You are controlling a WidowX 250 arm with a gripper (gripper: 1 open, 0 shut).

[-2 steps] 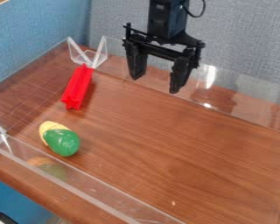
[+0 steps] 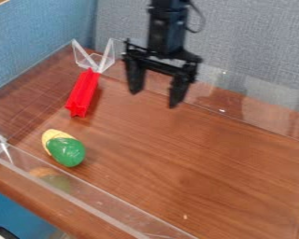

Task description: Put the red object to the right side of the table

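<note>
Hovering above the table (image 2: 196, 173) toward twelve o'clock, the black hand (image 2: 156, 91), a little blurred, fingers spread well apart, nothing between them. Red object (image 2: 82, 92) lies on the wood at about ten o'clock, long and slightly slanted, its far end near a white bracket (image 2: 94, 58). Green-and-yellow rounded item (image 2: 64, 147) at roughly eight o'clock, apart from the red one. Clear low walls (image 2: 115, 217) edge the tabletop.

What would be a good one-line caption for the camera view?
Open gripper hovers above the table, right of a red bar.
</note>
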